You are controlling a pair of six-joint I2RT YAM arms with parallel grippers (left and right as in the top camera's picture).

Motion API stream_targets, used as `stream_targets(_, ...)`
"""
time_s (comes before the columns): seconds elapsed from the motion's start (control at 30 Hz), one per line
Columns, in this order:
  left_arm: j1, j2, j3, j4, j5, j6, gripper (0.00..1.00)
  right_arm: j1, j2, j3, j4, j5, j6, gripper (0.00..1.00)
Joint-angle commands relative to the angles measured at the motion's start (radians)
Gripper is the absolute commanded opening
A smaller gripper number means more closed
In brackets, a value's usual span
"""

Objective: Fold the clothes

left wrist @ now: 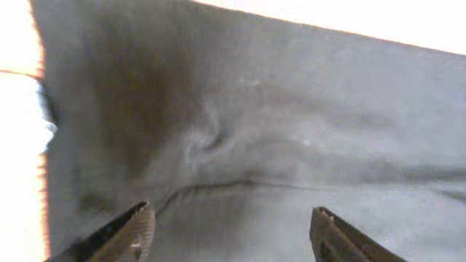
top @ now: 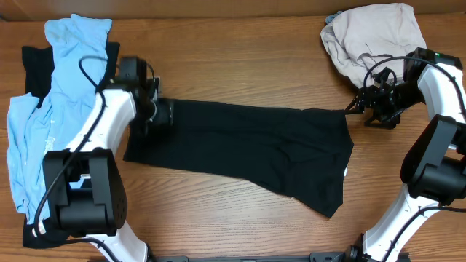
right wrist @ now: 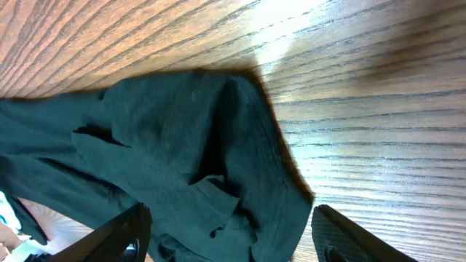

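Over at the 9 o'clock side of the table [top: 240, 51] sits a heap of waiting laundry, a light blue garment [top: 54, 102] draped across a dark piece [top: 30, 62], pushed aside so the middle is left for working. Just beside it the left gripper [top: 162, 113] is down at the 9 o'clock end of the black garment [top: 247, 145]. This is the piece being folded, and it lies spread flat across the centre, narrow at that end and flaring wider towards 4 o'clock. In its wrist camera the left claw is released, its fingers [left wrist: 135, 229] standing wide with dark cloth filling the view beneath them and nothing pinched. Whether the tips touch the fabric I cannot tell. It looks placed to take hold of that end's edge.

Across at 3 o'clock the right gripper [top: 358, 105] hovers at the garment's 2 o'clock corner. Its jaws too are spread apart and empty, and its own camera shows that corner lying rumpled on bare wood, framed by the two prongs. My guess is that the arms are taking opposite ends so the cloth can be lifted evenly and doubled over. Beyond, at 1 o'clock, a beige garment [top: 371, 40] lies bunched, parked clear of the work
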Motion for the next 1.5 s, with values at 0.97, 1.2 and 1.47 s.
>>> stream_targets(0.97, 0.169, 0.273, 0.061, -0.085, -0.011, 0.270, 0.65, 0.003, -0.042, 0.000, -0.017, 0.046, 0.000, 0.76)
stream_targets(1.2, 0.169, 0.320, 0.057, -0.086, -0.012, 0.267, 0.19, 0.003, -0.042, 0.000, -0.018, 0.046, 0.000, 0.76)
stream_targets(1.47, 0.167, 0.319, 0.111, -0.153, -0.004, 0.268, 0.04, 0.003, -0.042, -0.001, -0.021, 0.026, 0.005, 0.75)
